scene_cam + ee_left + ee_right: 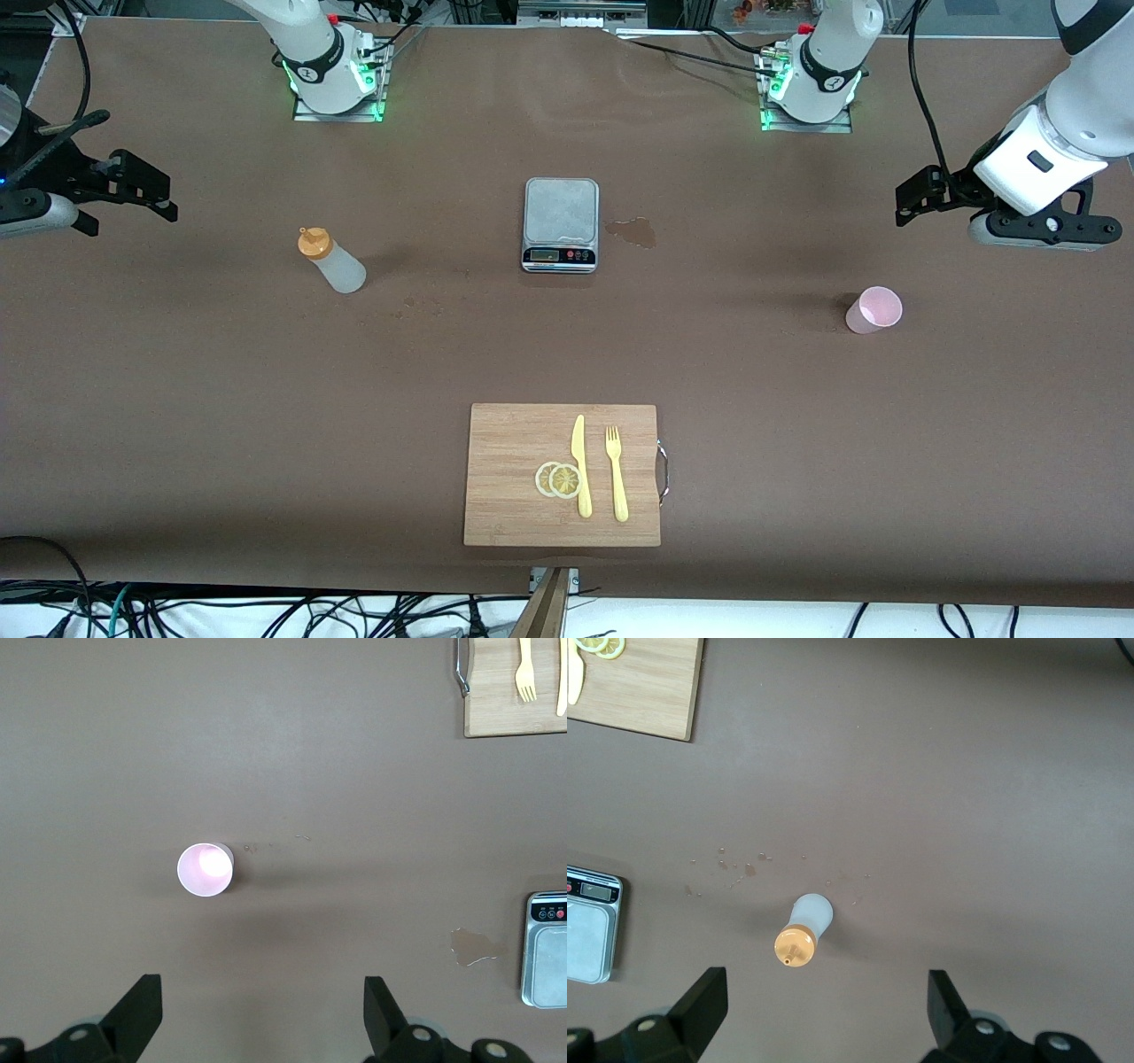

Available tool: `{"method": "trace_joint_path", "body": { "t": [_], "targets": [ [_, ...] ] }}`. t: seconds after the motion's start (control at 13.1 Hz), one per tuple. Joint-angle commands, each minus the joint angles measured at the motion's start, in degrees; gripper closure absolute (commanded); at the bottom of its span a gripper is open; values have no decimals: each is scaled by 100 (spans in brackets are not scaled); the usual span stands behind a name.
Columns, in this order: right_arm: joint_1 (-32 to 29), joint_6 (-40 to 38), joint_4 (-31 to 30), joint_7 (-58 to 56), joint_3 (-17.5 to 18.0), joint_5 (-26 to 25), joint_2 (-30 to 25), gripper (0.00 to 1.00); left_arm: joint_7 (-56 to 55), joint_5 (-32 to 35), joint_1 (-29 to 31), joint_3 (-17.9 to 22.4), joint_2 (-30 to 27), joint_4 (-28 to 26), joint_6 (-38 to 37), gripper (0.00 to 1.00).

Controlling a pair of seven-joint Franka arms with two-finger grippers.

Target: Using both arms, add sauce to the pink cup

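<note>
The sauce bottle, whitish with an orange nozzle cap, stands upright on the brown table toward the right arm's end. It also shows in the right wrist view. The pink cup stands upright and empty toward the left arm's end, and shows in the left wrist view. My right gripper hangs open and empty in the air, off to the side of the bottle. My left gripper hangs open and empty above the table near the cup.
A grey kitchen scale sits mid-table with a small wet stain beside it. A wooden cutting board nearer the front camera holds a yellow knife, a yellow fork and two lemon slices.
</note>
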Motion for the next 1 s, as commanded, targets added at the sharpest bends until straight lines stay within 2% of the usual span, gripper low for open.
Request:
{"method": "trace_joint_path", "body": {
  "t": [0.0,0.23,0.38,0.54,0.92],
  "targets": [
    [-1,23,116,-49,12,3,32,0,-23,-17,-1,3,92,193,-127,0],
    [-1,86,116,-49,12,3,32,0,-31,9,-9,12,136,201,-135,0],
    [7,85,116,-49,12,3,32,0,-31,377,-44,-32,180,280,-135,0],
    [7,94,125,-49,12,21,41,0,-31,448,-45,-23,180,342,-135,0],
    [25,94,125,-49,21,30,32,0,4,387,-45,-14,171,351,-135,0]
  ]
}}
